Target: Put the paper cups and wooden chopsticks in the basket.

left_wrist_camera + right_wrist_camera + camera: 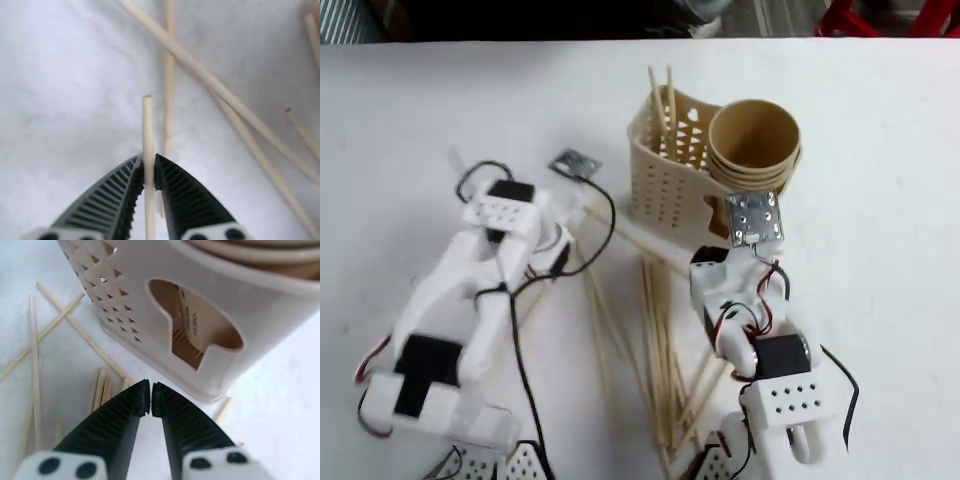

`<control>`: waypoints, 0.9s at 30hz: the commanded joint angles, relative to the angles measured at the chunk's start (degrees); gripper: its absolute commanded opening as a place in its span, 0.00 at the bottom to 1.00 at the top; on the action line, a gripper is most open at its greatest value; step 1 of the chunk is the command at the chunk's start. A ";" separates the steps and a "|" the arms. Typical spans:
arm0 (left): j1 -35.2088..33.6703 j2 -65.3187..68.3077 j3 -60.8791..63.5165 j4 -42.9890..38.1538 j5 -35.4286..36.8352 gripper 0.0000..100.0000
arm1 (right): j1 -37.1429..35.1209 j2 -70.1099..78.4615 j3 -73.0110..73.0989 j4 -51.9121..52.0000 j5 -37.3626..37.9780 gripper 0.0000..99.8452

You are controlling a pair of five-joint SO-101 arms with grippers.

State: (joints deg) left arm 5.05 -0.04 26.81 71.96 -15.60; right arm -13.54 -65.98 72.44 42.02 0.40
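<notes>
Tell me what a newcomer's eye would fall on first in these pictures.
First, the stack of paper cups sitting in the perforated basket at the far side of the table, with two upright chopsticks beside them. Next, the loose chopsticks scattered in front of the basket. The left hand is shut on one chopstick.

White table point(880, 320), red frame point(845, 18) behind it

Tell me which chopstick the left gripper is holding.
The chopstick clamped between the fingers of the left gripper, its end sticking out past the fingertips. The other chopsticks lie loose on the table, ungripped.
</notes>
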 commanded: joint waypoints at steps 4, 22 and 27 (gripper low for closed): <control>-1.54 -20.26 -2.81 6.24 -0.44 0.02 | 0.22 -1.01 -0.26 -1.01 -0.09 0.02; 2.42 -3.47 2.20 -17.41 0.18 0.02 | 0.13 -1.01 -0.26 -0.92 -0.09 0.02; 5.23 5.32 -2.90 -14.77 0.18 0.07 | 0.04 -1.01 -0.26 -0.92 -0.09 0.02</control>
State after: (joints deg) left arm 8.13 0.92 29.19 55.52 -15.69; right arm -13.54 -65.98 72.44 42.02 0.40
